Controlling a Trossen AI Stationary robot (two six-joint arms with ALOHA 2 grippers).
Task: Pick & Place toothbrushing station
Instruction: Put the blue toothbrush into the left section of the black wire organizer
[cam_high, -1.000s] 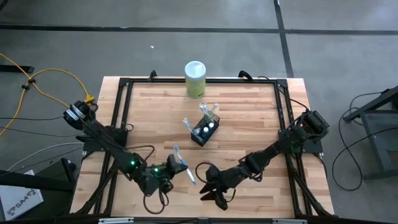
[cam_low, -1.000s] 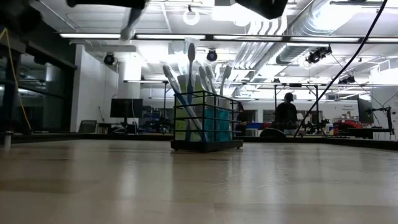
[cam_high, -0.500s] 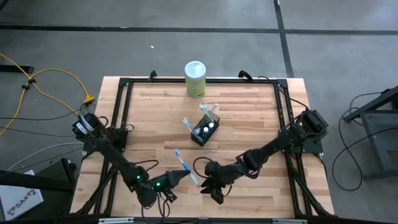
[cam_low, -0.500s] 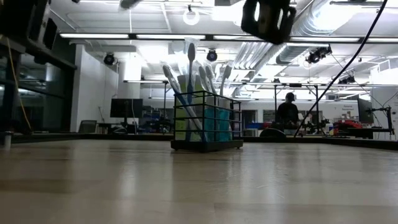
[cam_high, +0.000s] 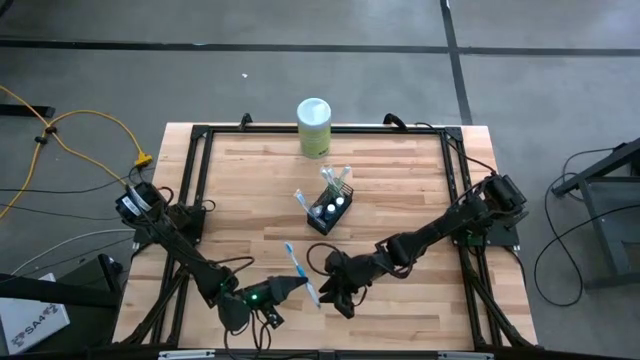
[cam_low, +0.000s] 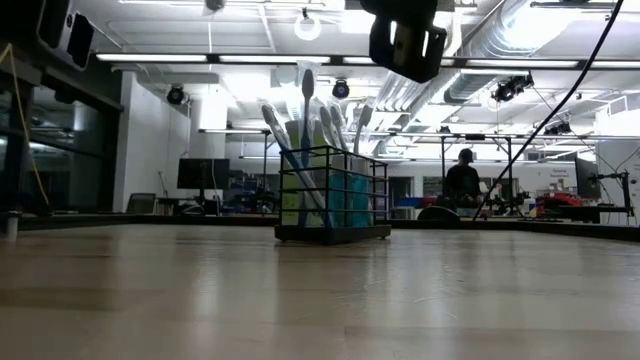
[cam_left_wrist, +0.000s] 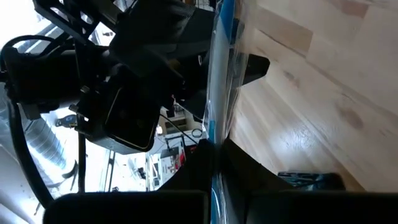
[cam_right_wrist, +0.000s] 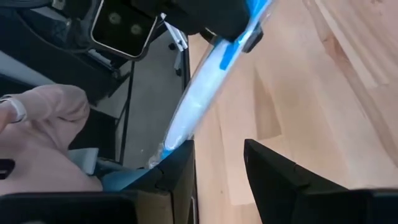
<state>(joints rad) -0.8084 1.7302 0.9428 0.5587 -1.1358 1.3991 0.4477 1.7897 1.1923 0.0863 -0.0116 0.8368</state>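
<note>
The black wire-mesh holder (cam_high: 330, 208) stands on its base mid-table with several white-and-blue toothbrushes and two white-capped tubes in it; it also shows in the low view (cam_low: 333, 200). My left gripper (cam_high: 296, 284) is near the front edge, shut on one loose white-and-blue toothbrush (cam_high: 303, 273) in clear wrap. My right gripper (cam_high: 333, 292) is open just right of it. In the right wrist view the toothbrush's near end (cam_right_wrist: 166, 149) lies at the tip of one right finger (cam_right_wrist: 177, 168), outside the gap. My left gripper pinches the wrapped toothbrush between its two fingers on the shaft (cam_left_wrist: 214, 163), toward its near end. The fingers come from the table's left and lie across it. The toothbrush is lifted clear of the table, its other end (cam_high: 290, 246) pointing toward the far edge. My right gripper: whether its finger touches the toothbrush's near end cannot be told.
A pale green canister (cam_high: 314, 126) with a white lid stands at the far edge, behind the holder. A black frame (cam_high: 200, 150) runs round the wooden table. A person's pink sleeve (cam_right_wrist: 37, 124) shows beyond the front edge.
My left gripper has carried the toothbrush a little toward the front edge, still shut on it and clear of the table. My right gripper has moved toward the far edge, closing in on the toothbrush's near end.
</note>
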